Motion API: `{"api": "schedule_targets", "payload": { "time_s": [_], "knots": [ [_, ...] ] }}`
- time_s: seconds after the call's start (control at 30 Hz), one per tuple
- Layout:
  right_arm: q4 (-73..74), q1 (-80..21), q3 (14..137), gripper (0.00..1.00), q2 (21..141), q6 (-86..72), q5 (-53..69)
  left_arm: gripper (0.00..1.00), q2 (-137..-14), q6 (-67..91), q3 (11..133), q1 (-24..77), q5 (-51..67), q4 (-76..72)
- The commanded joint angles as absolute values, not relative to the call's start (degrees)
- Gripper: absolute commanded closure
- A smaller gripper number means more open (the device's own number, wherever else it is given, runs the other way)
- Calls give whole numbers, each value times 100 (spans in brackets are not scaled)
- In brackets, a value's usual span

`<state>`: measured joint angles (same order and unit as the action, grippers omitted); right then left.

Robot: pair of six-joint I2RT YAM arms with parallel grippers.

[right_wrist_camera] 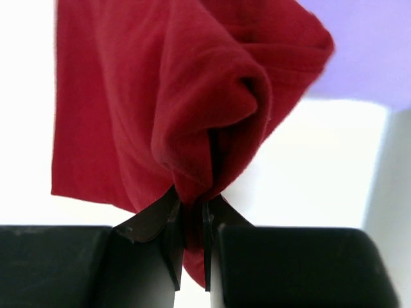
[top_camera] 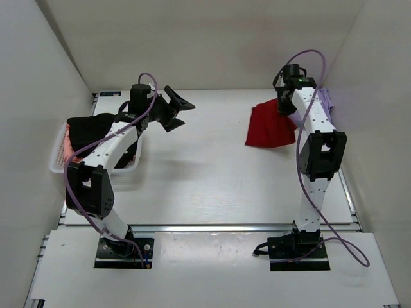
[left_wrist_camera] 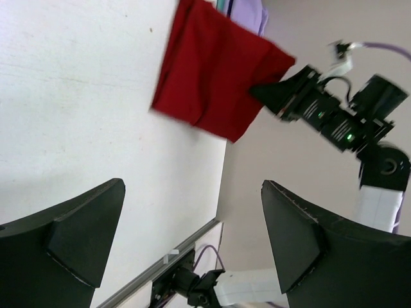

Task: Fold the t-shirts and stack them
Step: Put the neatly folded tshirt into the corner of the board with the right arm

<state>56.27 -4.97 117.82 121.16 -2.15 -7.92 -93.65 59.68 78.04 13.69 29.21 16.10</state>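
right gripper [right_wrist_camera: 191,213] clamping red t-shirt [right_wrist_camera: 128,96], lavender t-shirt [right_wrist_camera: 369,45] cropped

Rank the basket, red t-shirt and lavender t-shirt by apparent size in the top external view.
1. white basket
2. red t-shirt
3. lavender t-shirt; it is mostly hidden behind the right arm, so only its visible part counts.
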Motion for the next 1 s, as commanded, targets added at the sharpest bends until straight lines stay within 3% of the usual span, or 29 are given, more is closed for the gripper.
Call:
{"api": "schedule_targets", "payload": {
  "time_s": [0.0, 0.37, 0.87, 0.97],
  "knots": [
    [4747, -325, 12189, 100, 12216, 604, -1353, 1, -9343, 5827, 7656, 1520, 3032, 1626],
    [3895, 764, 14070, 100, 13262, 800, -1196, 1, -9466, 5845, 6970, 1784, 3120, 1354],
    [2752, 1283, 14353, 100, 14159, 1028, -1784, 2, -9475, 5766, 6785, 1898, 3155, 1371],
    [2479, 1239, 14379, 92, 14212, 1063, -2039, 2, -9422, 5748, 6732, 1907, 3138, 1380]
  ]
}}
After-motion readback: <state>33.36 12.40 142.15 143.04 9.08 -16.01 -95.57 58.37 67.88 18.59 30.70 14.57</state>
